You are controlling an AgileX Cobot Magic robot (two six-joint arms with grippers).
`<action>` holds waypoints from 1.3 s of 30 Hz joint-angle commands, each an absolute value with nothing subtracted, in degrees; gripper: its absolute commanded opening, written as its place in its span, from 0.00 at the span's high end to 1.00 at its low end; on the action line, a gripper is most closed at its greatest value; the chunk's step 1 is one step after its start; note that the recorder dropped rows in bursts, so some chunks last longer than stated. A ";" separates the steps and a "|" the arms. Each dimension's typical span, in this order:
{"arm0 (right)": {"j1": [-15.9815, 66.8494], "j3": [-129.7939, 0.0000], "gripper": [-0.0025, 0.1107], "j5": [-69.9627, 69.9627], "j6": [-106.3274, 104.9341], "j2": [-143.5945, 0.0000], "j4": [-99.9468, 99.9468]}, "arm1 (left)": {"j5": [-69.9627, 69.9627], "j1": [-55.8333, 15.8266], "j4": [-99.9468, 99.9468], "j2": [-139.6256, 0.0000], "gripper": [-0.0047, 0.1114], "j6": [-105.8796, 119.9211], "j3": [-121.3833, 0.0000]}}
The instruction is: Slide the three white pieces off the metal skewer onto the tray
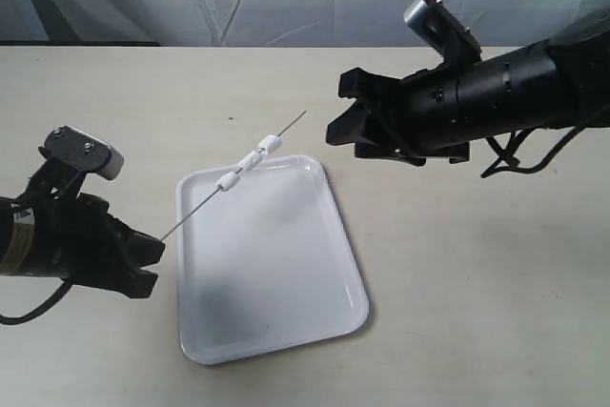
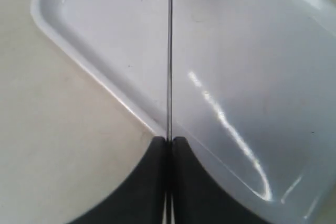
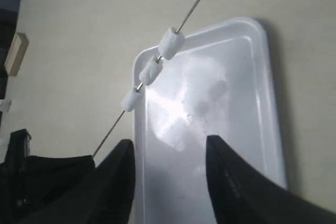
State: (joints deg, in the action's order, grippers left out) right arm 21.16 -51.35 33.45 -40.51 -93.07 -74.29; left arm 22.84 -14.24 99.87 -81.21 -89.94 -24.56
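Three pieces (image 1: 250,160) sit on the skewer (image 1: 191,216), none on the tray (image 1: 276,264).
Left jaws pinch the skewer's end, pieces well beyond their tips; right jaws are spread, empty, apart from the pieces. All sliding remains.

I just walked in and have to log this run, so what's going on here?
The left gripper is shut on one end of the metal skewer, holding it out over a corner of the tray. The three white pieces all sit on the skewer, nearer its free end; none lies on the tray. The right gripper is open and hangs in the air beyond the tray, touching nothing.
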 commanded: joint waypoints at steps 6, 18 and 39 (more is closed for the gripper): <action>22.99 -51.00 0.51 37.50 -63.84 -102.31 -99.76 | 26.22 -14.38 99.95 -67.57 0.96 -103.53 -17.01; 23.40 -54.00 0.56 45.69 -69.96 -108.56 -99.95 | 30.78 -14.38 99.95 -61.99 0.96 -105.16 -16.03; 23.40 -55.73 0.56 46.97 -69.84 -108.56 -99.95 | 35.85 -14.38 99.95 -61.99 0.96 -104.92 -16.03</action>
